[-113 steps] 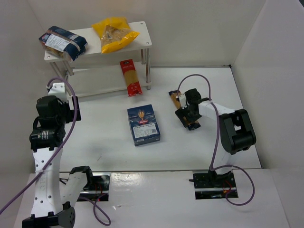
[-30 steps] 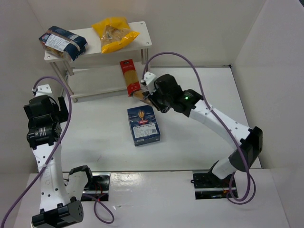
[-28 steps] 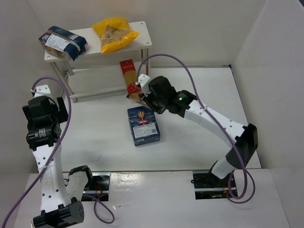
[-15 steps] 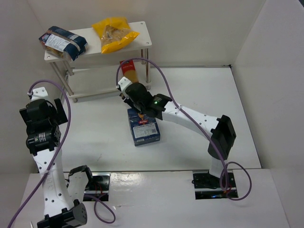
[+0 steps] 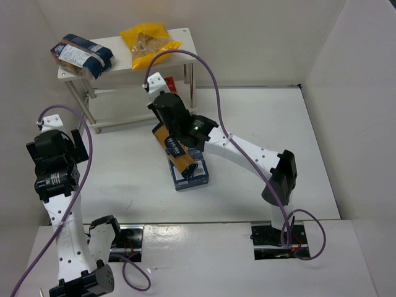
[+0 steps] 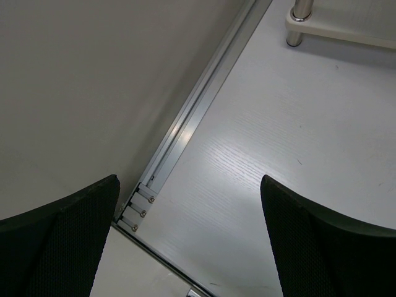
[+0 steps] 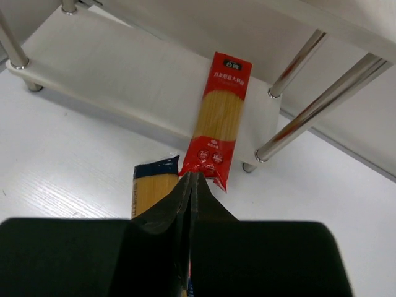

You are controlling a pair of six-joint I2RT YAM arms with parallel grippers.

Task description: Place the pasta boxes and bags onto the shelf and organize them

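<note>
The shelf (image 5: 182, 36) stands at the back left; a dark blue bag (image 5: 80, 55) and a yellow bag (image 5: 148, 43) lie on its top board. A red spaghetti pack (image 7: 218, 117) rests on the lower board (image 7: 105, 65), its near end overhanging. An amber spaghetti pack (image 5: 176, 148) lies slanted across the dark blue box (image 5: 193, 174); its dark blue end (image 7: 151, 179) shows in the right wrist view. My right gripper (image 7: 192, 176) is shut, fingers pressed together with nothing between them, hovering just short of the red pack. Far left, my left gripper (image 6: 189, 235) hangs open over bare table.
Silver shelf legs (image 7: 296, 62) stand right of the red pack. White walls enclose the table; a metal rail (image 6: 185, 130) runs along the left wall. A shelf foot (image 6: 297, 25) lies ahead of the left gripper.
My right arm swung left toward the shelf. The amber pack it carried now lies across the blue box, and its jaws have closed. The left arm barely moved.
</note>
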